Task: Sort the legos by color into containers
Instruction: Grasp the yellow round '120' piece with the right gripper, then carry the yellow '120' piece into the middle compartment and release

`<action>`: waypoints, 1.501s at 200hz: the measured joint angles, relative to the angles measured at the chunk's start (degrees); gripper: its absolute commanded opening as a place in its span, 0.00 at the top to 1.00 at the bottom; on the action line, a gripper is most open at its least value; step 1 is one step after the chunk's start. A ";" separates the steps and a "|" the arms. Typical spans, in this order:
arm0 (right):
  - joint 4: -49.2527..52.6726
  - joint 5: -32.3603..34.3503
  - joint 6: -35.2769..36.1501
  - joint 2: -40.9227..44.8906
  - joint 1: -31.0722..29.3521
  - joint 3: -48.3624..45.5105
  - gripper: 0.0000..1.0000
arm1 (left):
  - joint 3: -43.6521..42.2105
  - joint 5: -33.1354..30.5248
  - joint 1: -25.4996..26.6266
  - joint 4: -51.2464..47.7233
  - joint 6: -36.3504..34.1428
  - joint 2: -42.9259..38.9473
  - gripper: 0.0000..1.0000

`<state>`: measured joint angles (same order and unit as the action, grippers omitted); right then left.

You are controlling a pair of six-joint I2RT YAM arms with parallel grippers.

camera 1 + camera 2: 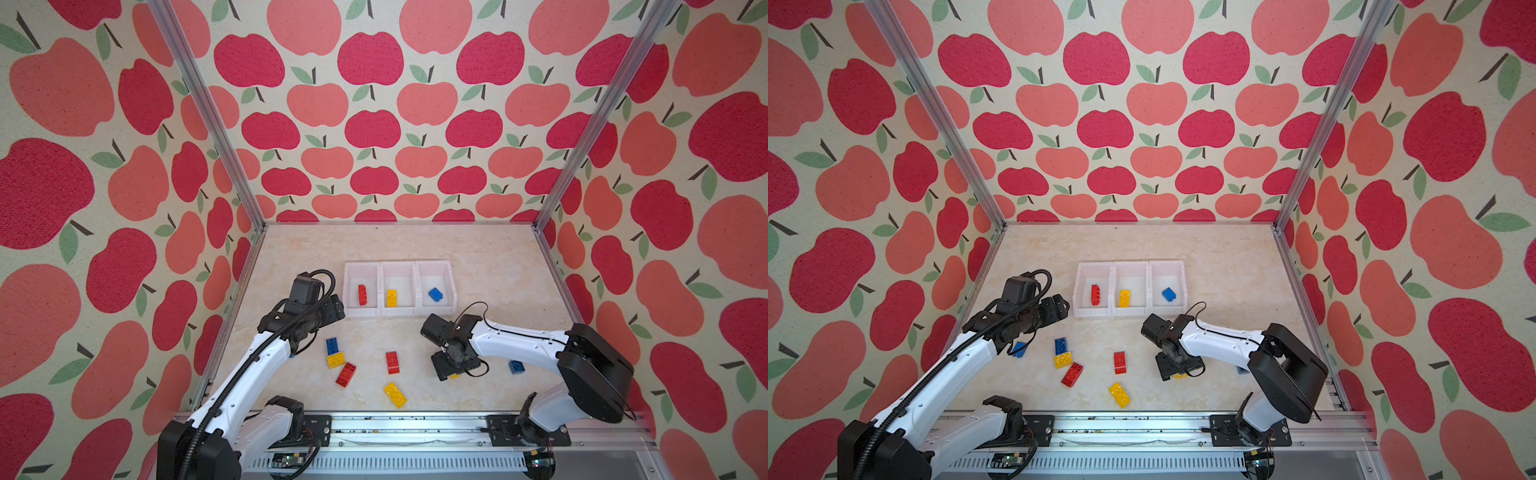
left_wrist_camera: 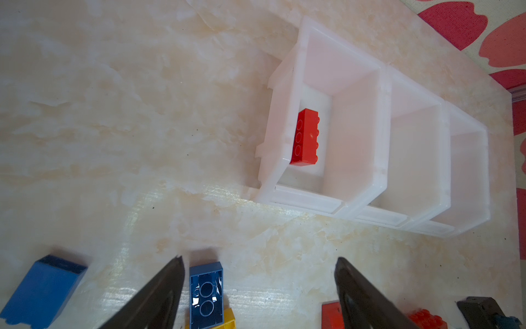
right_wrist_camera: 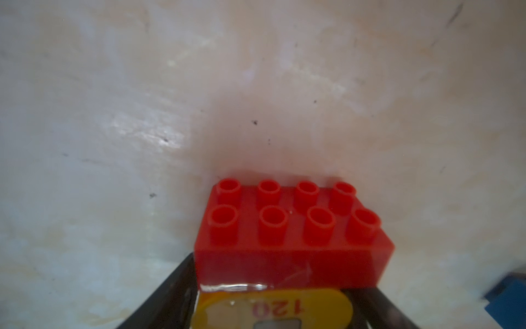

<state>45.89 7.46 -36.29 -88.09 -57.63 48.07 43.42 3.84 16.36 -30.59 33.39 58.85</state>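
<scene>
Legos (image 1: 392, 362) lie scattered on the bench (image 1: 478, 257) in front of the containers (image 1: 398, 264), which hold one red, one yellow and one blue. My left gripper (image 2: 259, 259) hovers, jaws wide and empty. My right gripper (image 1: 452, 370) has its jaws either side of the yellow labelled piece (image 3: 273, 309), just beside a red brick (image 3: 293, 228); whether they grip it, I cannot tell.

Marbled worktop (image 1: 478, 257), white containers (image 1: 398, 266) in a row far centre, near left blue lego (image 1: 331, 345), yellow lego (image 1: 336, 360), red lego (image 1: 345, 374) bunched, centre red brick (image 1: 392, 362), yellow labelled piece (image 3: 273, 310) beside it, nearest yellow brick (image 1: 395, 394), right blue brick (image 1: 516, 366).
</scene>
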 measured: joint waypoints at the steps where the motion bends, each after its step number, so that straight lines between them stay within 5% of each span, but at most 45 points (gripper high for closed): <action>1: 0.00 -0.02 -0.07 0.00 0.00 0.00 0.31 | 0.00 0.00 0.00 0.00 0.00 0.00 0.15; 105: 3.82 -0.07 -1.75 4.48 0.00 0.46 0.40 | -0.13 0.00 0.00 0.02 0.02 -0.46 0.15; 176: 9.25 0.26 -1.38 5.11 -0.02 12.24 0.41 | -0.52 0.00 0.00 0.09 0.04 -0.57 0.15; 300: 9.05 0.15 7.21 -20.98 7.21 48.68 0.42 | -1.99 -0.02 0.00 -0.22 0.22 -3.56 0.14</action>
<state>54.94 7.62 -29.08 -109.08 -50.41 96.75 41.43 3.81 16.36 -30.81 33.61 55.29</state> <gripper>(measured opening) 0.661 0.854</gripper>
